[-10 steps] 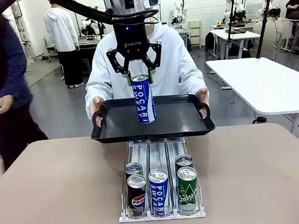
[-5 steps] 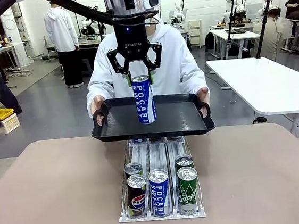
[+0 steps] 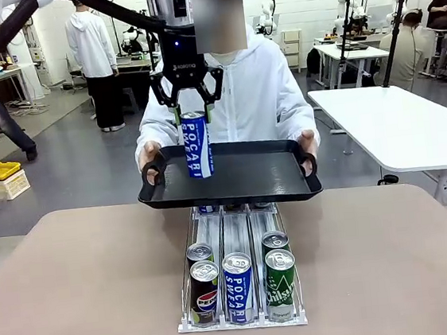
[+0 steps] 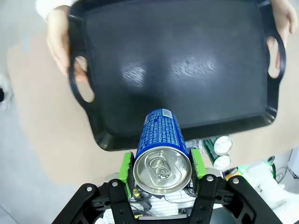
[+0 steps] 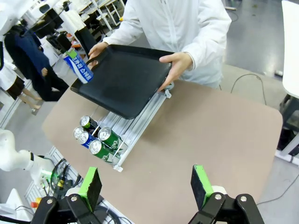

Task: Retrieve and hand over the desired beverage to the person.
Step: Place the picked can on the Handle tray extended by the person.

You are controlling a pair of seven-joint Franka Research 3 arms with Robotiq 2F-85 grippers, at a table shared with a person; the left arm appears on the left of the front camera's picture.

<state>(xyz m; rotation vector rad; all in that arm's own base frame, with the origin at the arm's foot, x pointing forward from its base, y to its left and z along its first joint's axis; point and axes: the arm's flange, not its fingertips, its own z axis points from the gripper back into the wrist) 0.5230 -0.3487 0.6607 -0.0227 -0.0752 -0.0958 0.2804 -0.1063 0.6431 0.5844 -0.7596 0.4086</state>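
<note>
My left gripper (image 3: pixel 192 116) is shut on the top of a blue Pocari Sweat can (image 3: pixel 197 145), held upright over the left part of a black tray (image 3: pixel 249 182). The person (image 3: pixel 256 92), in a white hooded jacket, holds the tray by both handles at the table's far edge. I cannot tell whether the can's base touches the tray. In the left wrist view the can (image 4: pixel 161 144) sits between the green pads (image 4: pixel 126 164) above the tray (image 4: pixel 187 60). My right gripper (image 5: pixel 145 186) is open and empty, high above the table, looking down at the tray (image 5: pixel 126 88) and the can (image 5: pixel 79 68).
A clear can rack (image 3: pixel 243 319) stands mid-table below the tray, with a Pepsi can (image 3: pixel 204 291), a Pocari Sweat can (image 3: pixel 238 287) and a green can (image 3: pixel 281 284) in front, and two more behind. The brown table (image 3: pixel 85 294) is bare on both sides. A white table (image 3: pixel 395 129) stands at the right.
My left gripper has carried the can a little to the left over the tray. The person and the tray have stayed almost still; a passer-by at the left has walked off.
</note>
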